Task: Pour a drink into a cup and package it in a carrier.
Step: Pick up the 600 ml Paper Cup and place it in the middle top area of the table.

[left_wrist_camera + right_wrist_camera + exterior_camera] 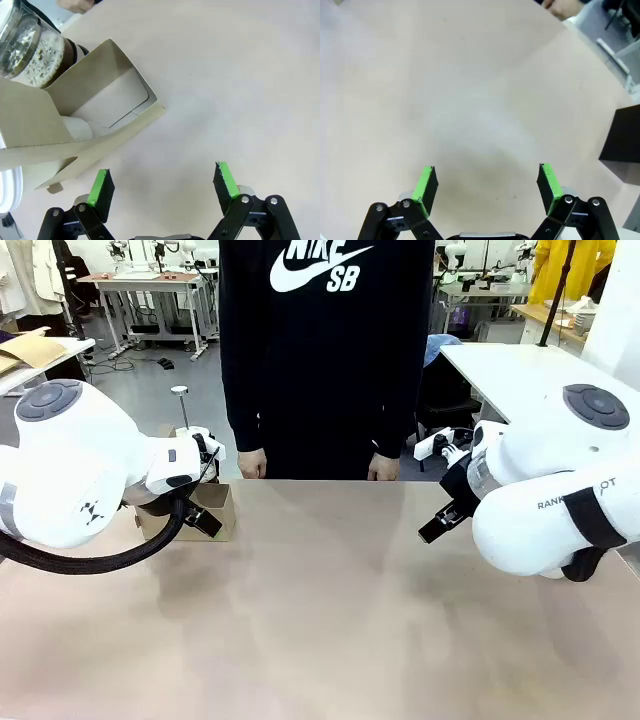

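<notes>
Wide apart and empty at the left claw (161, 170), green pads (97, 187) over bare tan counter (225, 75). Just beside it, an open brown cardboard carton (30, 125), with the curved wall of a white paper cup (112, 102) showing inside. Behind the carton, a clear glass jug (27, 42) with brown speckles. Equally wide and empty at the right claw (487, 170), well apart from the carton and near a black square box (622, 140). Beyond the carton, a person's hand (252, 464) at the counter's far edge.
</notes>
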`<state>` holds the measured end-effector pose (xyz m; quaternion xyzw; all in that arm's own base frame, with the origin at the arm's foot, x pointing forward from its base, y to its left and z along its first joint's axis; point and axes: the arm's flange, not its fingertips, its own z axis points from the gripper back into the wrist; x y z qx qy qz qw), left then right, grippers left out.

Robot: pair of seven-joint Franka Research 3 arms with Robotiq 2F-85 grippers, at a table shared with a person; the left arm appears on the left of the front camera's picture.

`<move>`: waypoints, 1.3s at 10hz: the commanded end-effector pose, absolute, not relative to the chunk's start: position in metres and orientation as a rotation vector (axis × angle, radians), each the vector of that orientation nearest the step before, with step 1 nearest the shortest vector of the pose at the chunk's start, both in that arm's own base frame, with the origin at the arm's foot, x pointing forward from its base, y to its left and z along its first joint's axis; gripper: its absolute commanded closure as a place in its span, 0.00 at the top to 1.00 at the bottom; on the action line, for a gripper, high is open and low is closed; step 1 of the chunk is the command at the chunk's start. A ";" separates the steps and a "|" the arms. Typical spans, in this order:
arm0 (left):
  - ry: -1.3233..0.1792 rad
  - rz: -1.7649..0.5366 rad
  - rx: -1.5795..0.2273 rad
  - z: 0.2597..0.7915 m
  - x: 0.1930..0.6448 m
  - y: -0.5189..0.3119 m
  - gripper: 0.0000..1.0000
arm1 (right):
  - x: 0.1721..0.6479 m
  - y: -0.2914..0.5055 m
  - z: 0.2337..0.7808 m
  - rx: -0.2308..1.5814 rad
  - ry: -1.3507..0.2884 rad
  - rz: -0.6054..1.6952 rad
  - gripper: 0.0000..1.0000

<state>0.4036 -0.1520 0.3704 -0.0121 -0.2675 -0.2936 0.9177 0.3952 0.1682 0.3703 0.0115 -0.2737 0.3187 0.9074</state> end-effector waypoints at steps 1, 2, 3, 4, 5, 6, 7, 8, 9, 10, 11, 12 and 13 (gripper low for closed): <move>-0.550 -0.604 -0.025 0.370 0.404 -0.152 1.00 | 0.395 0.168 0.370 0.024 -0.565 0.658 1.00; -0.550 -0.604 -0.025 0.370 0.404 -0.152 1.00 | 0.395 0.168 0.370 0.024 -0.565 0.658 1.00; -0.550 -0.604 -0.025 0.370 0.404 -0.152 1.00 | 0.395 0.168 0.370 0.024 -0.565 0.658 1.00; -0.550 -0.604 -0.025 0.370 0.404 -0.152 1.00 | 0.395 0.168 0.370 0.024 -0.565 0.658 1.00; -0.550 -0.604 -0.025 0.370 0.404 -0.152 1.00 | 0.395 0.168 0.370 0.024 -0.565 0.658 1.00; -0.550 -0.604 -0.025 0.370 0.404 -0.152 1.00 | 0.395 0.168 0.370 0.024 -0.565 0.658 1.00; -0.550 -0.604 -0.025 0.370 0.404 -0.152 1.00 | 0.395 0.168 0.370 0.024 -0.565 0.658 1.00; -0.550 -0.604 -0.025 0.370 0.404 -0.152 1.00 | 0.395 0.168 0.370 0.024 -0.565 0.658 1.00; -0.550 -0.604 -0.025 0.370 0.404 -0.152 1.00 | 0.395 0.168 0.370 0.024 -0.565 0.658 1.00; -0.550 -0.604 -0.025 0.370 0.404 -0.152 1.00 | 0.395 0.168 0.370 0.024 -0.565 0.658 1.00; -0.550 -0.604 -0.025 0.370 0.404 -0.152 1.00 | 0.395 0.168 0.370 0.023 -0.565 0.659 1.00; -0.550 -0.604 -0.025 0.370 0.404 -0.152 1.00 | 0.408 0.165 0.400 0.074 -0.542 0.632 1.00; -0.550 -0.604 -0.025 0.370 0.404 -0.152 1.00 | 0.431 0.164 0.438 0.106 -0.508 0.624 1.00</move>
